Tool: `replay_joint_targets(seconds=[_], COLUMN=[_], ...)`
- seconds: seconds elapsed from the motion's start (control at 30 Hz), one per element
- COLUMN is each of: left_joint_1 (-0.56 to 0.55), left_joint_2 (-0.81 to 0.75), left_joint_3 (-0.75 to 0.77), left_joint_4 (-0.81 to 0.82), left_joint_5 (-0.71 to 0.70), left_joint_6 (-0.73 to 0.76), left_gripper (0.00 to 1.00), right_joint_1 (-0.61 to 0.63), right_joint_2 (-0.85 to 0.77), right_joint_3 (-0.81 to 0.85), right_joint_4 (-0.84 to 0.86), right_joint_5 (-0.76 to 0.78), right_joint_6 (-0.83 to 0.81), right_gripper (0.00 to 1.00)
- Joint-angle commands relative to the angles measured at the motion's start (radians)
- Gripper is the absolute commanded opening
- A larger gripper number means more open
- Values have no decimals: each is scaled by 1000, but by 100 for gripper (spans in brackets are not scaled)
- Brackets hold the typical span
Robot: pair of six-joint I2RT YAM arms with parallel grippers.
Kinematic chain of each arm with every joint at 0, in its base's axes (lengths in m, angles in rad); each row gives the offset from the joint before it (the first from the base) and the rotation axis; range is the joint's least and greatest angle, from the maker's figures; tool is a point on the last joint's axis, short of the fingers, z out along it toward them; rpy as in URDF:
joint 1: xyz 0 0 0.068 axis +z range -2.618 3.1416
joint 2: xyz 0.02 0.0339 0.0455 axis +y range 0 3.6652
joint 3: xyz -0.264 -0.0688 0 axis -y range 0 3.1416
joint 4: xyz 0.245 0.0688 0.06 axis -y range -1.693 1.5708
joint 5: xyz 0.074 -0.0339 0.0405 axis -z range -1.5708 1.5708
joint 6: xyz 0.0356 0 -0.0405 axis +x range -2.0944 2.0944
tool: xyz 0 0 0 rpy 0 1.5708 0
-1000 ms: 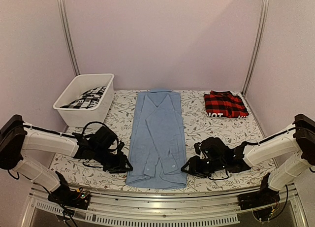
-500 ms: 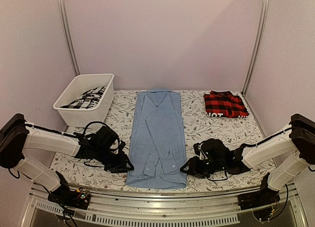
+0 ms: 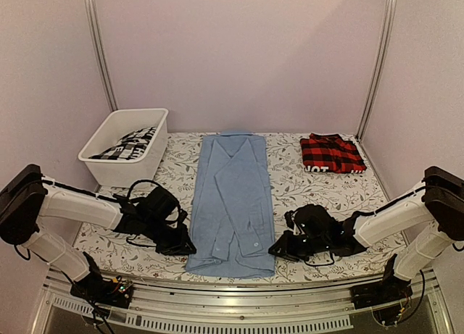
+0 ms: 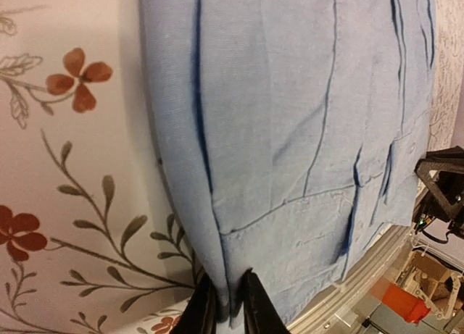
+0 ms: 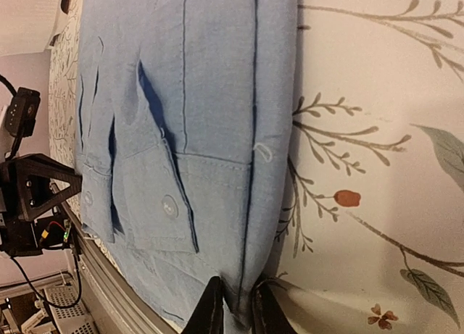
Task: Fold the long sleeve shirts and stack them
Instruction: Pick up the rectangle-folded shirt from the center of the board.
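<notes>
A light blue long sleeve shirt (image 3: pixel 233 196) lies lengthwise in the middle of the table, sleeves folded in, collar at the far end. My left gripper (image 3: pixel 190 248) is shut on its near left edge; in the left wrist view the gripper (image 4: pixel 228 314) pinches a fold of the blue shirt (image 4: pixel 290 117). My right gripper (image 3: pixel 274 251) is shut on the near right edge, and the right wrist view shows the gripper (image 5: pixel 238 312) clamping the blue shirt (image 5: pixel 188 117). The red-and-black plaid shirt (image 3: pixel 331 153) lies folded at the far right.
A white bin (image 3: pixel 109 138) with black-and-white patterned cloth in it stands at the far left. The table has a floral cover (image 3: pixel 312 189). A metal rail (image 3: pixel 232 298) runs along the near edge, just below the shirt's hem.
Both grippers have closed on the near side edges of the blue shirt. The hem corners have puckered inward slightly.
</notes>
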Motion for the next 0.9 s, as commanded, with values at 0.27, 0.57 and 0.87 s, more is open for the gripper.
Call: replay_joint_targets(seconds=[0.27, 0.57, 0.87], left_joint_1=[-12, 59, 239], left_joint_2=[-106, -151, 54], left_joint_3=[75, 205, 404], left_joint_4=[-42, -95, -64], left_joint_5=[50, 37, 56], left_joint_6=[-33, -4, 120], left_gripper=[0, 0, 0], right_joint_1=[-4, -59, -243], right_joint_2=[-66, -117, 49], right_joint_3=[118, 276, 474], right_joint_4=[-137, -252, -242], right_joint_5=[9, 25, -67], right_joint_6=[-65, -152, -281], right_gripper=[0, 0, 0])
